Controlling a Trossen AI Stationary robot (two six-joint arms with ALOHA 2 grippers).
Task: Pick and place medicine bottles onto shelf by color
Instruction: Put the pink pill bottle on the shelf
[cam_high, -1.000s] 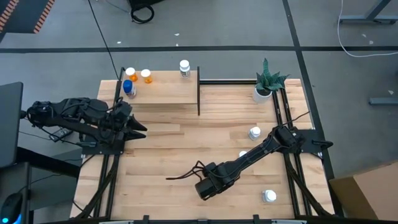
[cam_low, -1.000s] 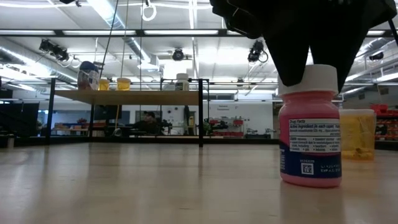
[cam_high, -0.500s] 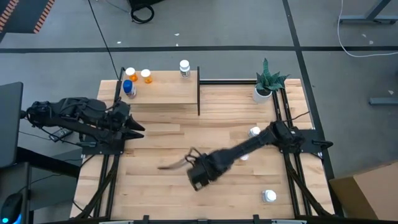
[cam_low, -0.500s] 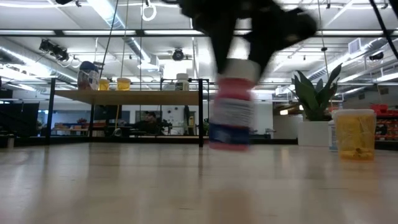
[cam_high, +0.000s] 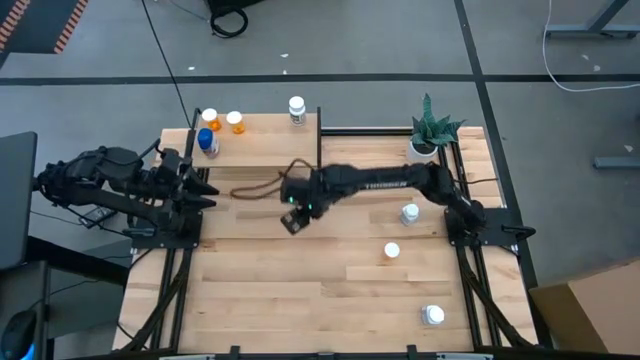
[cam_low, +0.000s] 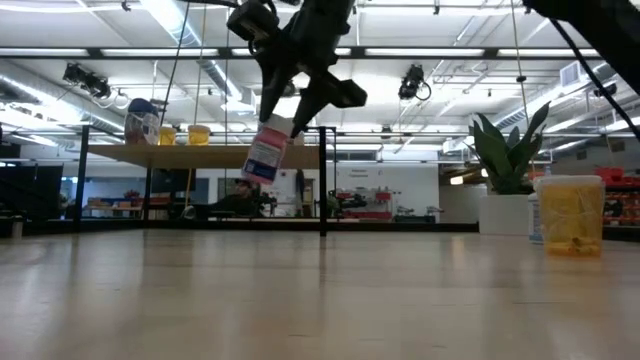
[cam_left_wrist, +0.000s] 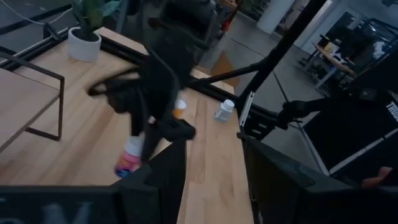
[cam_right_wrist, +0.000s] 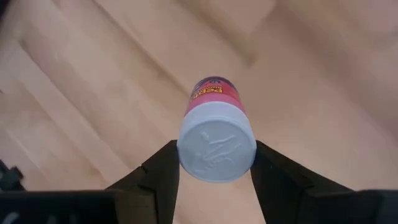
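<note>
My right gripper (cam_high: 296, 207) is shut on a pink medicine bottle (cam_low: 265, 156) with a white cap. It holds the bottle in the air just off the shelf's (cam_high: 262, 150) near right corner. The shelf carries two orange bottles (cam_high: 236, 122), a blue one (cam_high: 206, 141) and a white one (cam_high: 297, 108), all standing upright. Three more bottles stand on the table's right half (cam_high: 409, 213) (cam_high: 392, 250) (cam_high: 433, 315). My left gripper (cam_high: 207, 193) is open and waits at the table's left edge, near the shelf's left end. My right gripper pinches the pink bottle's white cap (cam_right_wrist: 186, 155) between its two fingers (cam_right_wrist: 163, 169), one on each side of the cap, coming from above. The bottle hangs below the fingers, lifted clear of the table, with its body (cam_low: 262, 164) tilted.
A white pot with a spiky green plant (cam_high: 428, 135) stands at the far right corner. The shelf's black frame post (cam_high: 319, 150) rises at its right end, close to my right arm. Bare planks lie in the table's middle and near left (cam_high: 260, 290).
My right gripper has carried the pink bottle from the table's near middle up and toward the far left, as far as the shelf's right end. The bottle stood on the table a second ago and now hangs tilted in the air. My left arm drew back slightly to the left.
</note>
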